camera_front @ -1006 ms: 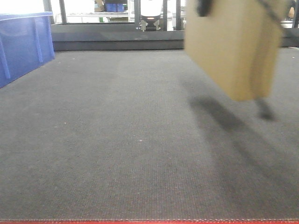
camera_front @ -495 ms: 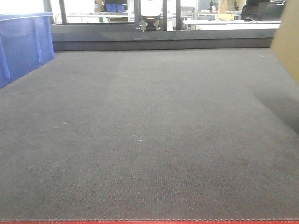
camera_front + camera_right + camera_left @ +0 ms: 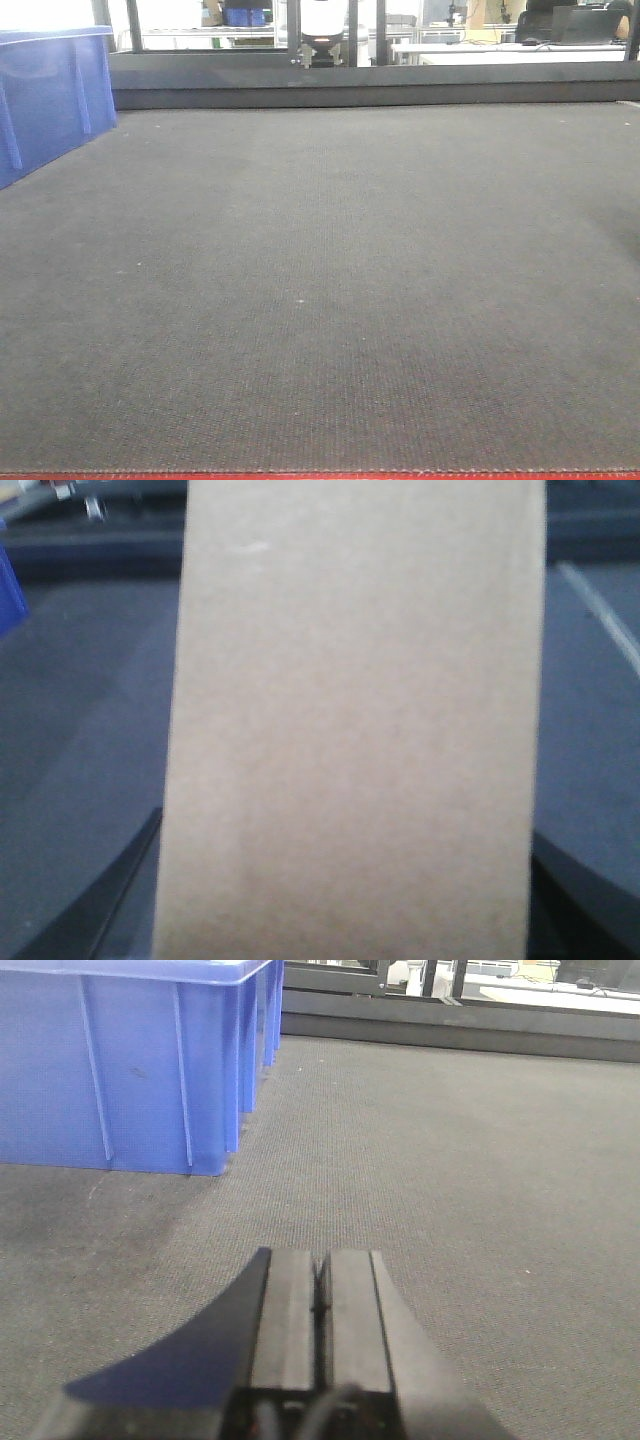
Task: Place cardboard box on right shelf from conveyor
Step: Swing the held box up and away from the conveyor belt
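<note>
The right gripper (image 3: 345, 915) showed only as two dark fingers (image 3: 95, 915) at the bottom corners of its wrist view. The cardboard box (image 3: 355, 710) stood upright between them and filled the middle of the picture from top to bottom. I read that as the jaws clamped on the box's two flanks, though the picture was soft and the contact itself was hidden. Behind the box was a broad stretch of the dark conveyor (image 3: 70, 730), so the box looked lifted off it. In the front view the belt (image 3: 320, 300) lay bare down to its red front edge (image 3: 320, 475), with no box in sight there.

The left gripper (image 3: 320, 1295) hung low over the belt with its fingers pressed together, holding nothing. The blue plastic bin (image 3: 130, 1070) was well off to its left.

The step in hand looked like the carry to the right shelf, which showed in none of the views. To do it well, I'd say:

- Keep the squeeze firm, because a tall narrow slab wants to swing or pivot in the jaws.
- Hold the box upright and move it smoothly.
- Remember the box blocks the middle of the wrist view, so the shelf lip may come up unseen.
- Bring the box in above the lip, lower it until its base is bearing, and only then let go.
- Keep the left arm parked out of the way.
</note>
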`<state>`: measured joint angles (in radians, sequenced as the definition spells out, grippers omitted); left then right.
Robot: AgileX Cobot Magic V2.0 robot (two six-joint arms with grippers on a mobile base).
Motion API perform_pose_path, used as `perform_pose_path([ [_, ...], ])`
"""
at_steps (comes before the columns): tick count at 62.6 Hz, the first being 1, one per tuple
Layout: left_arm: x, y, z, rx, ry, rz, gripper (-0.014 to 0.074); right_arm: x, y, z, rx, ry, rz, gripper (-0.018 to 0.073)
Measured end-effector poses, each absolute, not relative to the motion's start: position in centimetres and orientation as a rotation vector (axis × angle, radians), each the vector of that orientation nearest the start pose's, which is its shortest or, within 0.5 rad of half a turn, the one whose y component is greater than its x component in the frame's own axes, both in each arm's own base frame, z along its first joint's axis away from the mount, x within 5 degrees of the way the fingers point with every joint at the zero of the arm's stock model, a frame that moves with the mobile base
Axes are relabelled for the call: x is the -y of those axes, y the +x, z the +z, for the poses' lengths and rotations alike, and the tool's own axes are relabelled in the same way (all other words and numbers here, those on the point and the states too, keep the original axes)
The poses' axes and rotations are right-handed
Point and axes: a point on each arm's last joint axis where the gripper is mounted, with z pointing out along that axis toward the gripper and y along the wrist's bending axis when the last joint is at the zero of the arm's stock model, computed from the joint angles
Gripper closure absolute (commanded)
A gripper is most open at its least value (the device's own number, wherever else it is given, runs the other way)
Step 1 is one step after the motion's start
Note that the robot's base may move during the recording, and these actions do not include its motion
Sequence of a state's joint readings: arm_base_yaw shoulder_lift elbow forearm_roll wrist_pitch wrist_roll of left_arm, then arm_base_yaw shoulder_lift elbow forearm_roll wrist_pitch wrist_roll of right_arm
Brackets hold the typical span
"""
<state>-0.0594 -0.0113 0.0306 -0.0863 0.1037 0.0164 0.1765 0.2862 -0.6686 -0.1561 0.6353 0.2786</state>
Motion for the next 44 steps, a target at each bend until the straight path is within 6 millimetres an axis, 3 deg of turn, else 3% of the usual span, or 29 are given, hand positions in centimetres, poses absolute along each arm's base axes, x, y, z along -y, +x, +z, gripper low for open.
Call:
perform_pose_path([
  [12, 0.4, 5.7, 19.4, -1.607, -0.001, -0.107, 0.0715, 0.4, 2.5, 36.1, -1.648, 0.050, 0.175, 0.0343],
  [44, 0.4, 5.7, 19.4, -1.607, -0.001, -0.107, 0.0715, 0.4, 2.4, 36.2, -1.639, 0.050, 0.177, 0.0343],
])
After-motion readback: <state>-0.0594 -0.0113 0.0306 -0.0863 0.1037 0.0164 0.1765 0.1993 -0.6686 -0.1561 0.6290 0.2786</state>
